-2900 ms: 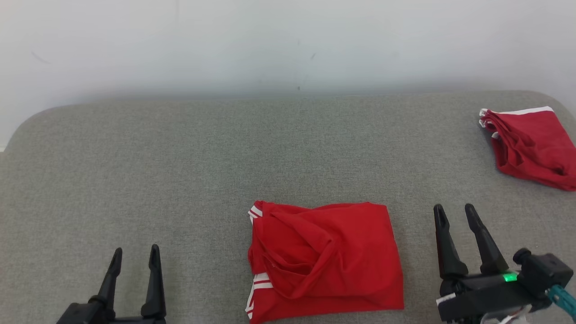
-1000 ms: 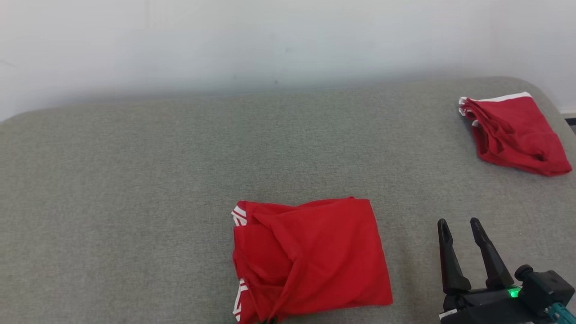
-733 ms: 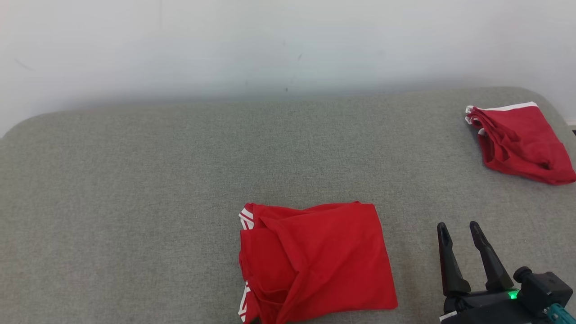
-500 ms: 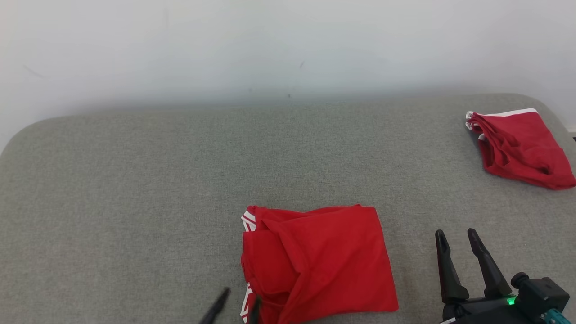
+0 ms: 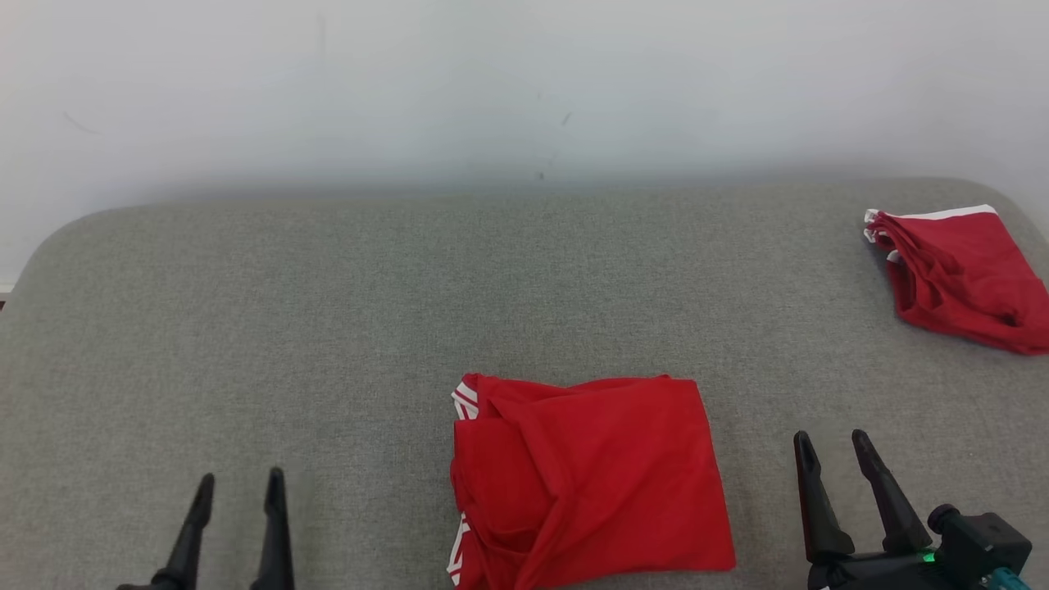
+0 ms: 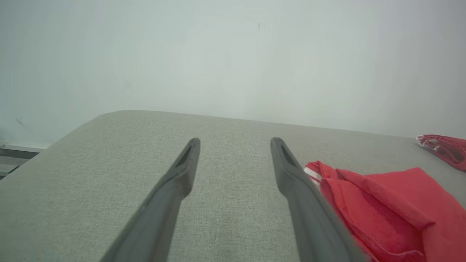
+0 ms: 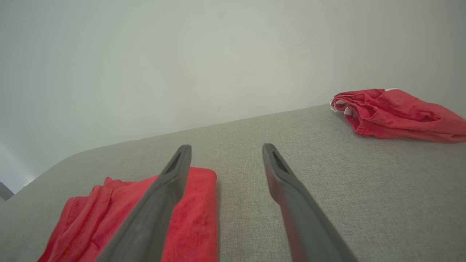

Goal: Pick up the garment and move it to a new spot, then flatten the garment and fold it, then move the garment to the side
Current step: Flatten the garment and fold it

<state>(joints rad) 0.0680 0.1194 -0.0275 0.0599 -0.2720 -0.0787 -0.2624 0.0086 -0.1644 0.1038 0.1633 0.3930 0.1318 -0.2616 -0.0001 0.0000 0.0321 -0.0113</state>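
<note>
Left hand [image 5: 239,477] back off folded red garment [image 5: 590,475], fingers apart

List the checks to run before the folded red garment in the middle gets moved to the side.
1. left gripper open and empty: ok.
2. right gripper open and empty: ok.
3. folded garment lying apart from both grippers: ok.
4. Fold tidy: not ok; its left edge is rumpled.
5. Bare grey surface to the left for setting it down: ok.
6. Far right corner free: not ok; a second red garment lies there.
</note>
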